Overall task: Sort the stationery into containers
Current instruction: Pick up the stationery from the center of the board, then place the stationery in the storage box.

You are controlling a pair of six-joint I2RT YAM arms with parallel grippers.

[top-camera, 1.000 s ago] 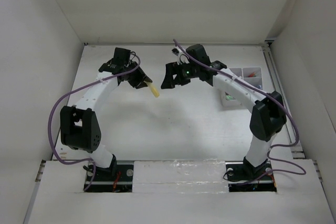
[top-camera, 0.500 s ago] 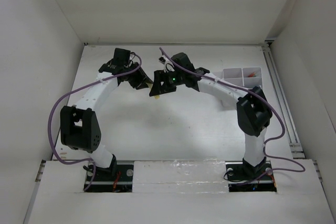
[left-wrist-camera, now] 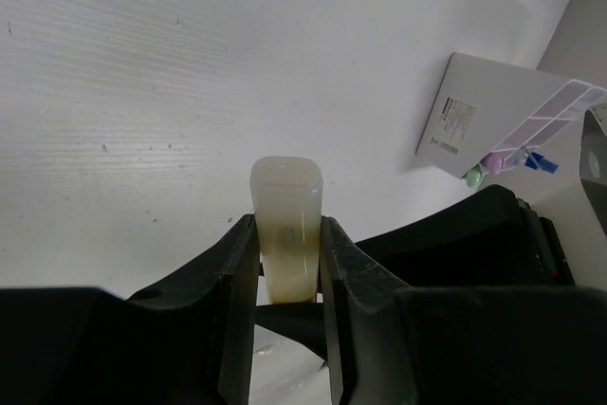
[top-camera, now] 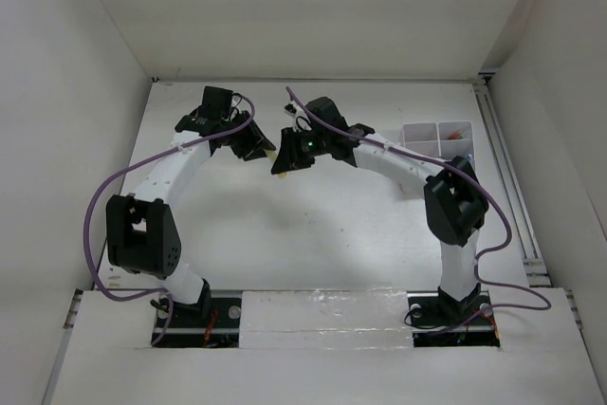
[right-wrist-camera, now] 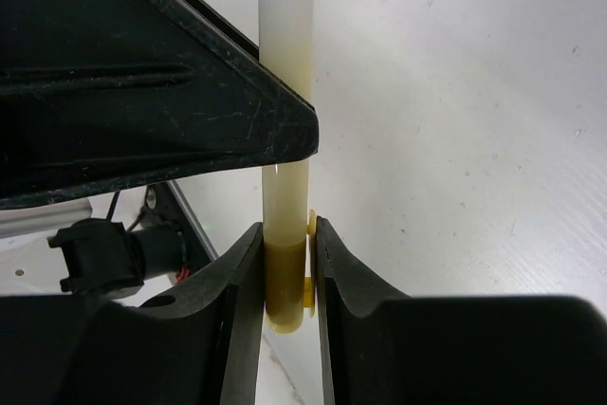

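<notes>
A yellow marker (top-camera: 274, 153) hangs above the middle of the table, gripped at both ends. My left gripper (left-wrist-camera: 287, 258) is shut on its pale body (left-wrist-camera: 286, 211). My right gripper (right-wrist-camera: 286, 267) is shut on its darker yellow cap end (right-wrist-camera: 285, 282), and the clip sits against the right finger. The pale barrel (right-wrist-camera: 285, 64) runs up past the left gripper's black finger (right-wrist-camera: 161, 92). In the top view the two grippers (top-camera: 256, 144) (top-camera: 286, 158) meet nose to nose. The white six-compartment container (top-camera: 432, 135) stands at the far right with some coloured pieces inside.
In the left wrist view the container (left-wrist-camera: 493, 111) appears beyond the right arm, with green, pink and blue items (left-wrist-camera: 498, 163) at its near corner. White walls enclose the table on three sides. Purple cables loop off both arms.
The right arm moved a little left and down to the marker, and its jaws closed on the cap end. The left arm kept its grip and barely moved.
</notes>
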